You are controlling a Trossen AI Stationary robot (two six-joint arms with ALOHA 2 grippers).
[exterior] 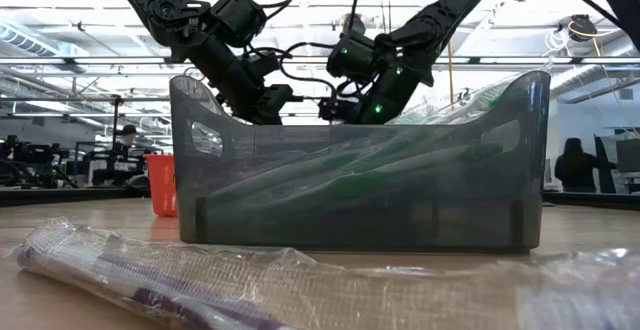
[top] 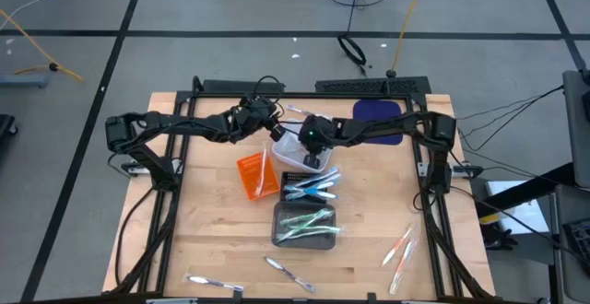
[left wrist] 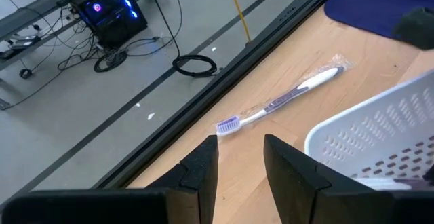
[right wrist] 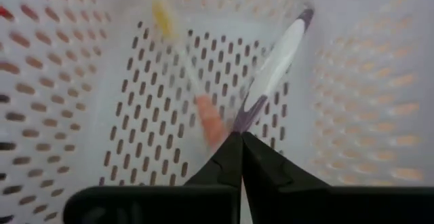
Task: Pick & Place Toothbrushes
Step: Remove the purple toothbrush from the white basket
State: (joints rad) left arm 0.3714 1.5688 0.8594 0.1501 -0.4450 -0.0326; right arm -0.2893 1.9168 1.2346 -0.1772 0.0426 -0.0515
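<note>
Right gripper (right wrist: pixel 241 137), fingers together inside the white basket (right wrist: pixel 81 81) beside a purple toothbrush (right wrist: pixel 274 64), suggests sorting is midway, with loose toothbrushes (top: pixel 398 247) left.

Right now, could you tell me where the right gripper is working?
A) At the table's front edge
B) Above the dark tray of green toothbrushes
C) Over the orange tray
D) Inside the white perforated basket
D: the right wrist view shows the right gripper shut on a purple-and-white toothbrush inside the white perforated basket, and the high view places that arm over the same basket.
</note>
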